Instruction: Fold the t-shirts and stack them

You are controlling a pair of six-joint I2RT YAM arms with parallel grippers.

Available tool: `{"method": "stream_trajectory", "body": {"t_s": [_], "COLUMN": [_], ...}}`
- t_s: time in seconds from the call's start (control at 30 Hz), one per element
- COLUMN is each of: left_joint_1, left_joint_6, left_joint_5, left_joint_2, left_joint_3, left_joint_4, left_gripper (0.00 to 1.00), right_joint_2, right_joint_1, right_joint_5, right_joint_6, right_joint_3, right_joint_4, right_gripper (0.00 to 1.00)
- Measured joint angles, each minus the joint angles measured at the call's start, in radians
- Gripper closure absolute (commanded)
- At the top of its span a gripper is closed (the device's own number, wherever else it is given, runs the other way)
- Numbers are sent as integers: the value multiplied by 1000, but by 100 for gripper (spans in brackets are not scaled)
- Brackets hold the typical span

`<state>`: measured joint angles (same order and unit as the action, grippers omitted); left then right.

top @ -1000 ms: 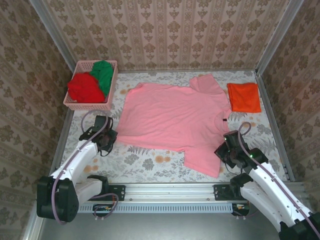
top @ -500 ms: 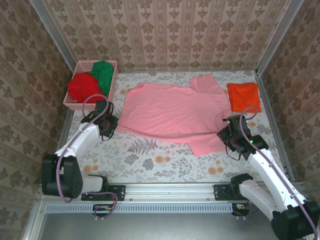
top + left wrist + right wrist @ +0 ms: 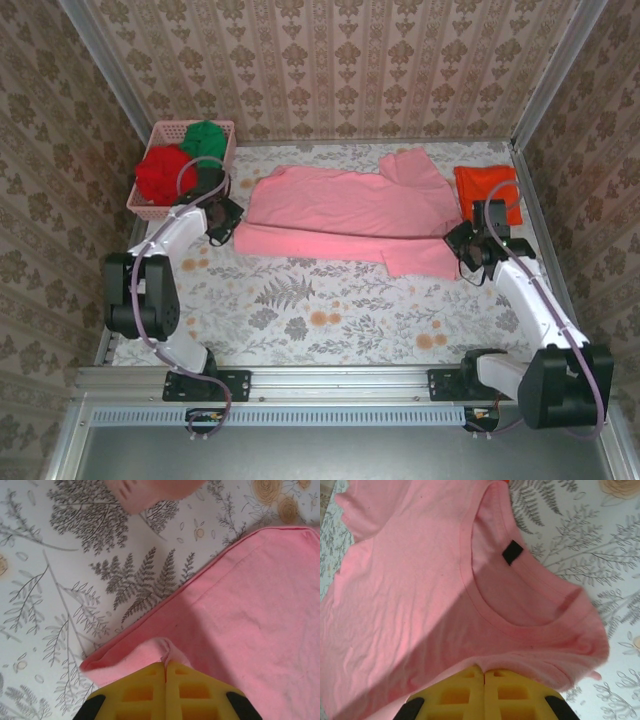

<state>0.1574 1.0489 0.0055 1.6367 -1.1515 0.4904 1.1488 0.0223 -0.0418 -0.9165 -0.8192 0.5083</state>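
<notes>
A floral-print table carries the light pink t-shirt, spread in a long band across its far half with the collar toward the right. Both arms reach the shirt's near edge, one at each end, and along that edge the cloth appears doubled over in a narrow strip.

At the far left corner stands a pink lattice basket holding a red t-shirt and a green t-shirt, both crumpled. At the far right, just beside the pink shirt's sleeve, an orange t-shirt lies folded square, partly under the right arm.

The left gripper sits at the shirt's left end, close to the basket. In its wrist view the left gripper is closed, the yellow fingers pressed together with a small pleat of pink hem pinched between them. The rest of the shirt runs off to the right.

The right gripper sits at the collar end. In its wrist view the right gripper is likewise clamped on pink cloth just below the neckline, where a small black label shows inside the collar.
</notes>
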Motion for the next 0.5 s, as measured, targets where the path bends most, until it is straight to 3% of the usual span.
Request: {"method": "stream_trajectory", "body": {"t_s": [0.5], "left_joint_1": [-2], "left_joint_6": [-85], "left_joint_5": [19], "left_joint_2": [183], "left_joint_3": [-175], "left_joint_4": [34], "left_gripper": [100], "right_joint_2": [243], "right_joint_1": [42], "right_joint_5": [-50], "right_joint_6": [71], "right_joint_3": [-129], "right_joint_4": [-90], "right_gripper": [100]}}
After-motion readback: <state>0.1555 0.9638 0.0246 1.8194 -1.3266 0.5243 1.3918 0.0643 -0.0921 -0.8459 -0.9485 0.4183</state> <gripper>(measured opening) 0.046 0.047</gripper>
